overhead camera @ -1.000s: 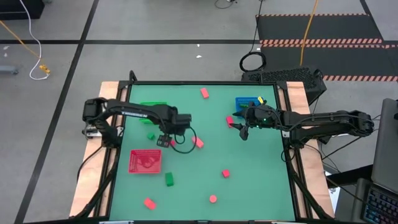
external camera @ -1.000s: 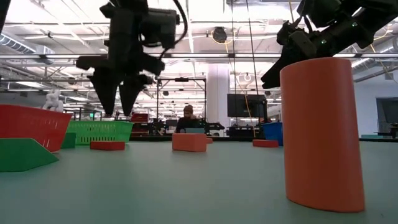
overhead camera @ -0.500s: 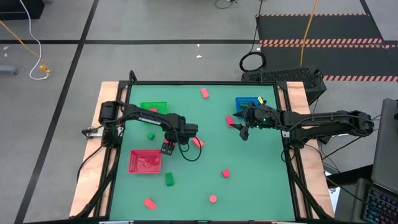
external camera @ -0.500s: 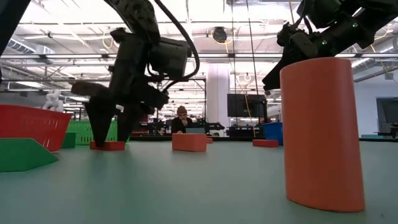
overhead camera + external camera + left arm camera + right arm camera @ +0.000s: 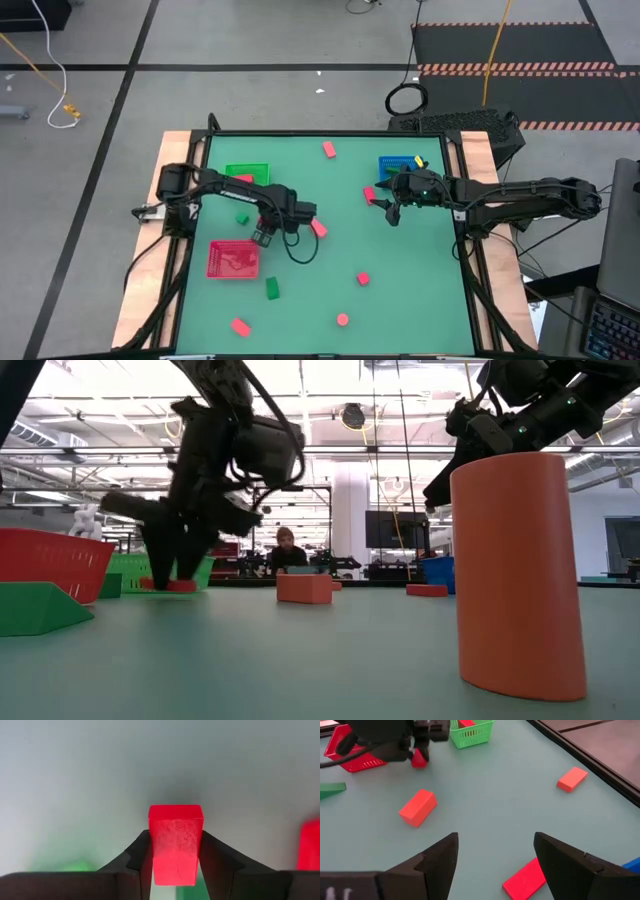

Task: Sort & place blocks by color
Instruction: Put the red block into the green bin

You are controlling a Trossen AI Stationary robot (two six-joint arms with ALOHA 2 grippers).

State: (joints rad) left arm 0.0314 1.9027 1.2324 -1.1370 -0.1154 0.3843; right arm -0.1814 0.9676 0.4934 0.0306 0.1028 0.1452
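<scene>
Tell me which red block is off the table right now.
The one in the left gripper, a red block pinched between its jaws, just right of the red tray. Other red blocks lie loose on the mat.

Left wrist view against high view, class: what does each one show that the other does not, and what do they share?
Only the left wrist view shows the fingers pressed against both sides of the red block. Only the high view shows the red tray, green tray, blue tray and the waiting right gripper near the blue tray. Both show the left gripper and the green table.
</scene>
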